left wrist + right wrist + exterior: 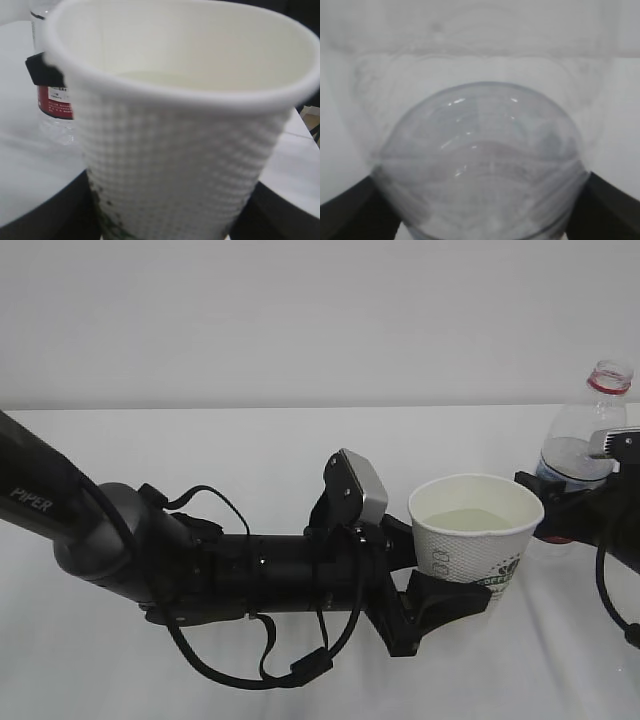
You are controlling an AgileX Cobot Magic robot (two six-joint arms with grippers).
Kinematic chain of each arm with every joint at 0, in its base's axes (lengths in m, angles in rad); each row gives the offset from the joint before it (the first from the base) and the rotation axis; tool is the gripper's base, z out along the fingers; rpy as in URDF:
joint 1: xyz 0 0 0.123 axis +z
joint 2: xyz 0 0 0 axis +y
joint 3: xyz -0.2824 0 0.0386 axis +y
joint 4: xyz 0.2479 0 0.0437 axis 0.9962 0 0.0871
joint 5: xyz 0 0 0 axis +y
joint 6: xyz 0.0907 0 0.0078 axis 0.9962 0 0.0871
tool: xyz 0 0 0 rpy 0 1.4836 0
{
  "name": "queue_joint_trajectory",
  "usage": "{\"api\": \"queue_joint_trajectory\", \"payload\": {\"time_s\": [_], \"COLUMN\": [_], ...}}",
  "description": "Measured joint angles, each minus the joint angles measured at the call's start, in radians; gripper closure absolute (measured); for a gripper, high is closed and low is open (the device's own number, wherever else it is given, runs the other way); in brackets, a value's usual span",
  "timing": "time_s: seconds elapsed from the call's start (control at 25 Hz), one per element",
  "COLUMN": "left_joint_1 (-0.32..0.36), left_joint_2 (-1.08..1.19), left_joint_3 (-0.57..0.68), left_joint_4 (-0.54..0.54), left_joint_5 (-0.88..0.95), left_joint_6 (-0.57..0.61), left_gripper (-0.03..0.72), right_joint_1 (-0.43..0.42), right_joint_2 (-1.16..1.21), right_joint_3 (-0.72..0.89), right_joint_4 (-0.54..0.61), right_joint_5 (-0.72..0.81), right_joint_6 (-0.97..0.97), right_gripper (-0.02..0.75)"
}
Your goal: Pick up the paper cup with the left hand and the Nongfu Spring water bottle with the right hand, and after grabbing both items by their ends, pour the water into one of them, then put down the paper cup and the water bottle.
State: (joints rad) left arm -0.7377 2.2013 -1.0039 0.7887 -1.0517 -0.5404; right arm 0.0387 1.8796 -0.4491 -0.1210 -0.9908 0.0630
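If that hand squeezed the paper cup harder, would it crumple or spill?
Probably both. The paper cup looks thin-walled, so it would likely buckle. It holds water with no lid, so squeezing or tilting could slop it out. The left hand grips low, so it may tip.

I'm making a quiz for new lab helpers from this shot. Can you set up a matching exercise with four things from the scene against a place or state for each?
Things:
1. paper cup
2. Nongfu Spring water bottle
3. water
4. grey camera block

Places or states:
A. stands upright at the right edge, mouth up
B. pale pool inside the cup
C. mounted on the left arm's wrist, behind the cup
D. gripped low on its sides by the left hand

Pairs: 1-D, 2-A, 3-B, 4-C
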Motion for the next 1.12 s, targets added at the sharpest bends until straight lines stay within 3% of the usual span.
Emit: {"api": "queue_joint_trajectory", "payload": {"time_s": [0.44,1.12], "left_joint_1": [0.000,0.000], "left_joint_2": [0.000,0.000], "left_joint_3": [0.000,0.000], "left_joint_4": [0.000,0.000], "left_joint_5": [0.000,0.000], "left_joint_6": [0.000,0.000], "left_gripper": [0.204,0.205], "right_joint_1": [0.000,0.000], "right_joint_2": [0.000,-0.172], "right_joint_3": [0.130,0.273], "right_joint_4": [0.017,0.028], "right_joint_5": [-0.141,-0.149], "right_joint_6": [0.008,0.040], "right_gripper": [0.068,0.069]}}
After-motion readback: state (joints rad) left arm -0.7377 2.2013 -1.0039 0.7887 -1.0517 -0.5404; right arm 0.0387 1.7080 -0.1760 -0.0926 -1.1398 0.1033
